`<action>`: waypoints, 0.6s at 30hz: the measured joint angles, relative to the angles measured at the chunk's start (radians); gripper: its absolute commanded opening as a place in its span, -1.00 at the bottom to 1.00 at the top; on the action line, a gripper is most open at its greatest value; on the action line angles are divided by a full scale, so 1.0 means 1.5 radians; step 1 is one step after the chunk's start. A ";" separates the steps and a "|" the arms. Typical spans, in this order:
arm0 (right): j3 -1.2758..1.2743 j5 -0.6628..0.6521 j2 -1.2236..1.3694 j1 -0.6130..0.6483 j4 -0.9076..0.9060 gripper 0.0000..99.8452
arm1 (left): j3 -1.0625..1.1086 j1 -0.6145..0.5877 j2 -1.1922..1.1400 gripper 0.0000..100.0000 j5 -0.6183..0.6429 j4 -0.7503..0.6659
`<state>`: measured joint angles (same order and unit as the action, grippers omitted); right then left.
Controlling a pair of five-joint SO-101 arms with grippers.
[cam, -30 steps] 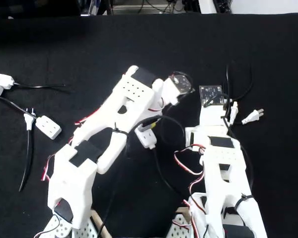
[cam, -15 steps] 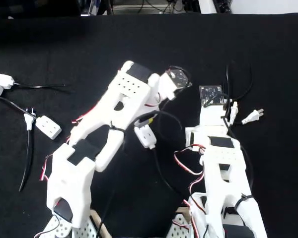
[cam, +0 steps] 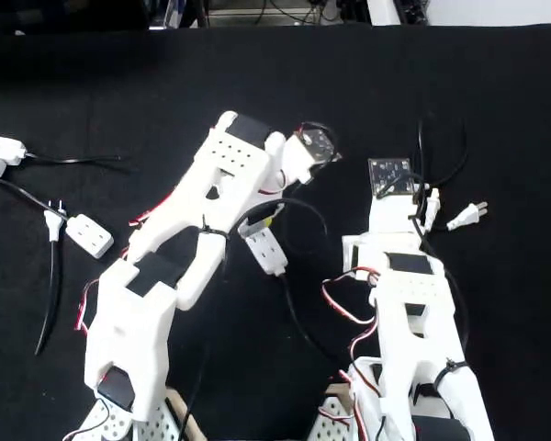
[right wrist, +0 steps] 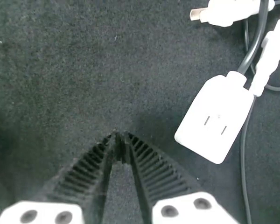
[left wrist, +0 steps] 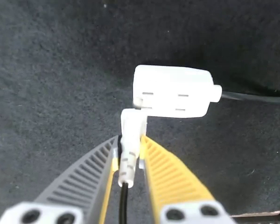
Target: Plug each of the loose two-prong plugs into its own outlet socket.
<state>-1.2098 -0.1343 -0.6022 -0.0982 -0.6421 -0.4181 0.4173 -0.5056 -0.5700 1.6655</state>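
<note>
The left end effector [left wrist: 130, 139] pinches a plug [left wrist: 133, 122] whose tip meets the outlet socket [left wrist: 172, 91] just ahead; insertion probably needs a straight push.

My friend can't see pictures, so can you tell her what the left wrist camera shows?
The left end effector grips a white plug, whose tip touches a white socket block near one pair of slots. A black cord trails from the plug, and everything sits over dark cloth.
</note>
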 measured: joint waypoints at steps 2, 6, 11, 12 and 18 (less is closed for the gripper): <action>0.000 0.000 0.000 0.000 0.000 -0.97 | -0.001 0.007 -0.003 -0.94 0.000 0.000; 0.000 0.000 0.000 0.000 0.000 -0.97 | -0.002 0.023 -0.003 -0.94 0.006 -0.008; 0.000 0.000 0.000 0.000 0.000 -0.97 | -0.011 0.041 -0.009 -0.94 0.015 -0.010; 0.000 0.000 0.000 0.000 0.000 -0.97 | -0.012 0.045 -0.009 -0.94 0.015 -0.010; 0.000 0.000 0.000 0.000 0.000 -0.97 | -0.010 0.059 -0.015 -0.94 0.015 -0.015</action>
<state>-1.2098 -0.1343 -0.6022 -0.0982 -0.6421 -0.4335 0.5063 -0.5286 -0.5470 1.6425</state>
